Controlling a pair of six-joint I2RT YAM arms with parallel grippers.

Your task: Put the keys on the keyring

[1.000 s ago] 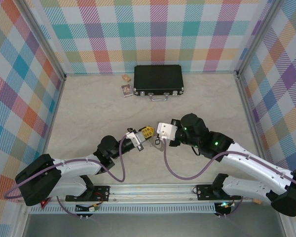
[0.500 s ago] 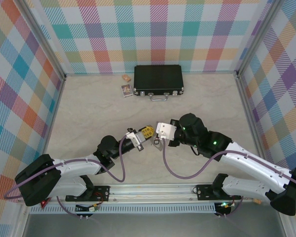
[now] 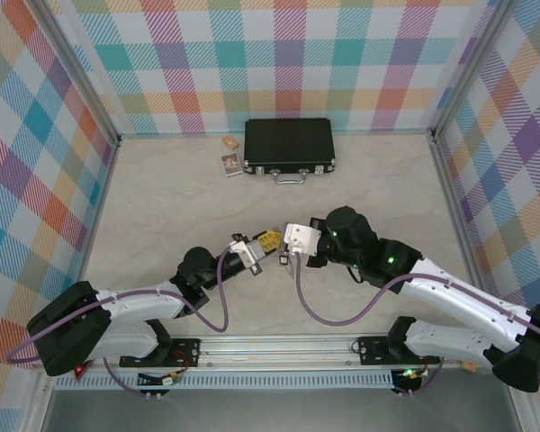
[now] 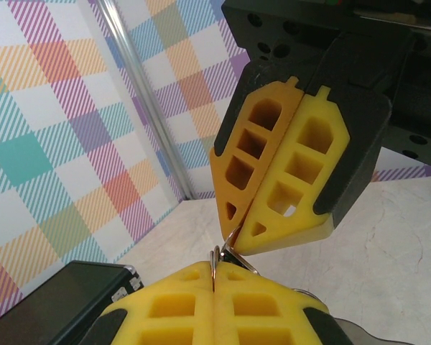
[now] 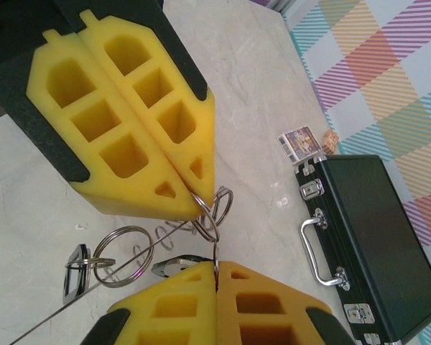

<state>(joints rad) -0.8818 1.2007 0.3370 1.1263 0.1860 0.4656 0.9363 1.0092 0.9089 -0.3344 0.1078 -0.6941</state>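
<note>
Now both arms meet tip to tip well above the pale marbled tabletop (image 3: 162, 198), near its middle. The left gripper (image 5: 194, 201), with two yellow foam fingers, is pressed closed, and its tip pinches one of the small wire loops of the thin grey metal keyring (image 5: 152, 248). The right gripper (image 5: 215, 277), with one yellow and one orange finger, is likewise closed, with a thin strand of the same wire running down between its pads. The keyring's long, fine rim slants away from the pinch towards the table, and a larger wire loop sits beside it. One of the tiny metal keys (image 5: 67, 277), with its black-framed square tag, lies at the low end by a small ring; I cannot tell whether it is threaded on. Against the far wall lies a black rectangular case (image 3: 289, 147), with small printed cards (image 3: 231, 164) just beside its left end.
</note>
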